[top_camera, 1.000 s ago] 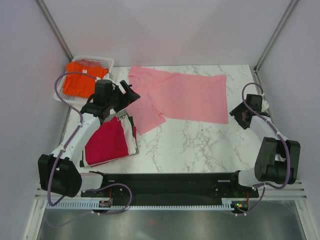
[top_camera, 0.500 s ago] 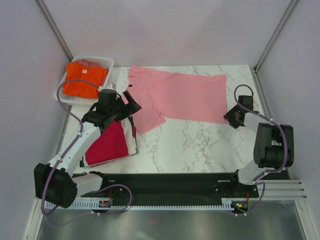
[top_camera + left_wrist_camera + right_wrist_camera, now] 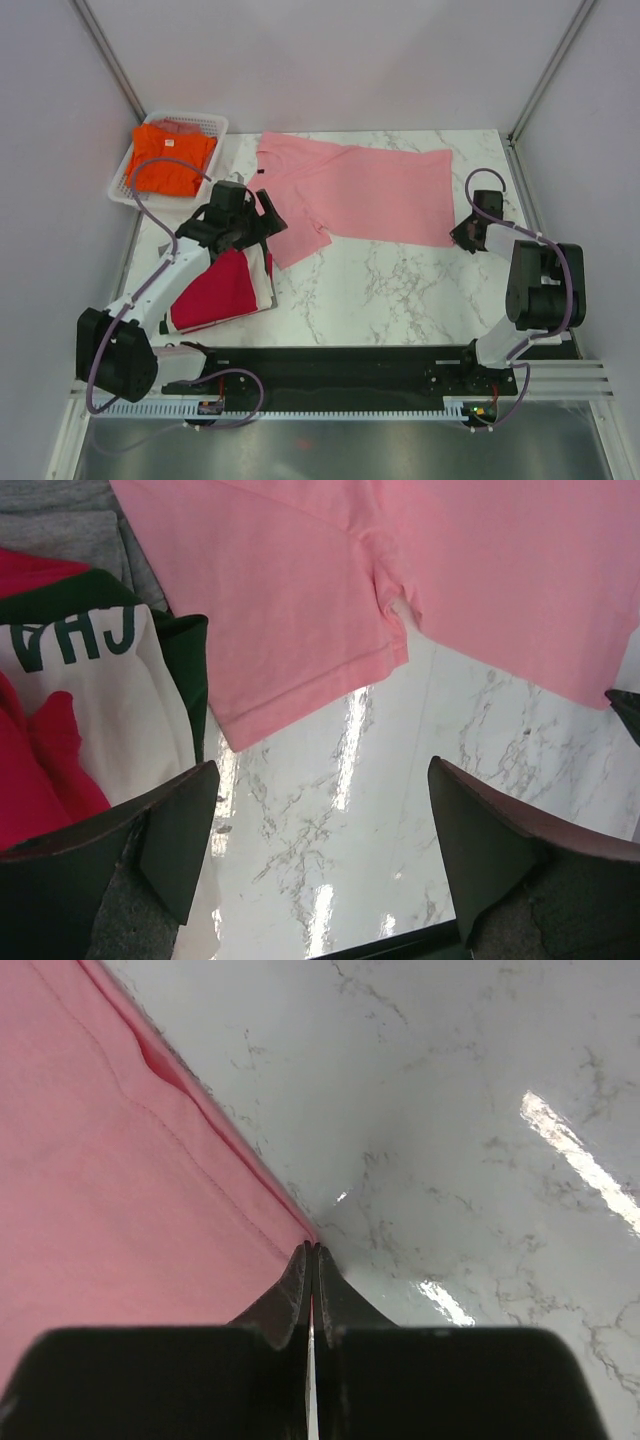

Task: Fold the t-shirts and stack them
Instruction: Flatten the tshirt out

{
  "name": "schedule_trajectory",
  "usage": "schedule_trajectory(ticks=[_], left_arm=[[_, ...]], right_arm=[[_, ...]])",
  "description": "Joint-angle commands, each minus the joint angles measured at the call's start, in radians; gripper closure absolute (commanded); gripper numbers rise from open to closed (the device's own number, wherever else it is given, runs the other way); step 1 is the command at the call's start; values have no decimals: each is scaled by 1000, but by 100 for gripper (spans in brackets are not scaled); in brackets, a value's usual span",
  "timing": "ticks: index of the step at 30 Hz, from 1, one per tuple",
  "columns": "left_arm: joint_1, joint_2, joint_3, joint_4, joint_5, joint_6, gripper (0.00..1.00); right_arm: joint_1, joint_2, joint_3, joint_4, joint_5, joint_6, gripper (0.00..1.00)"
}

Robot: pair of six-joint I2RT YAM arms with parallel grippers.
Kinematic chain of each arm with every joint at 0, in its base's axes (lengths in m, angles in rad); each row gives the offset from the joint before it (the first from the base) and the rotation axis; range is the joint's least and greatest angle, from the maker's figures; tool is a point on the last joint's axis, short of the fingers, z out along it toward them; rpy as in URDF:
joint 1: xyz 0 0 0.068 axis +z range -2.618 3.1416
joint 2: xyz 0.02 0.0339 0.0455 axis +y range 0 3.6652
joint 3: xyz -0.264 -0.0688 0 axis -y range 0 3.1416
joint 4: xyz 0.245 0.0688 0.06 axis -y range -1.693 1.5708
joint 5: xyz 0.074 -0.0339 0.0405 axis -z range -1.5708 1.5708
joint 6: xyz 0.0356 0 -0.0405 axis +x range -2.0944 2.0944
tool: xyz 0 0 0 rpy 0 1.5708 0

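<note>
Right wrist view: my right pincer (image 3: 312, 1250) is closed at the hem corner of the pink t-shirt (image 3: 120, 1190), which lies spread on the desk (image 3: 480, 1110). I cannot tell if cloth is caught. My left pincer (image 3: 320, 780) stands wide open over its sleeve, beside the folded red t-shirt (image 3: 40, 765).

Bright, even light with glare streaks on the marble table (image 3: 580, 1170).
</note>
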Motion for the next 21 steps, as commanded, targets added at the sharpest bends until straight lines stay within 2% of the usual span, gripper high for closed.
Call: schedule_trajectory(ticks=[1,6,9,14,21], left_arm=[[-37,26,28,-14,-50,35,8],[-111,104,46,-18,-65,23,9],[-143,154,54,-21,-64,12,12],[-169,237,74,-40,-86,12,25],[-232,358,138,-57,-153,-26,28]], right_arm=[[-2,-37,27,-28,67,-11,100],[-61,-77,23,-47,95,-5,100],[-75,-87,20,-48,90,-8,100],[-87,-99,2,-47,100,-2,100],[-158,-106,-7,-45,66,16,100]])
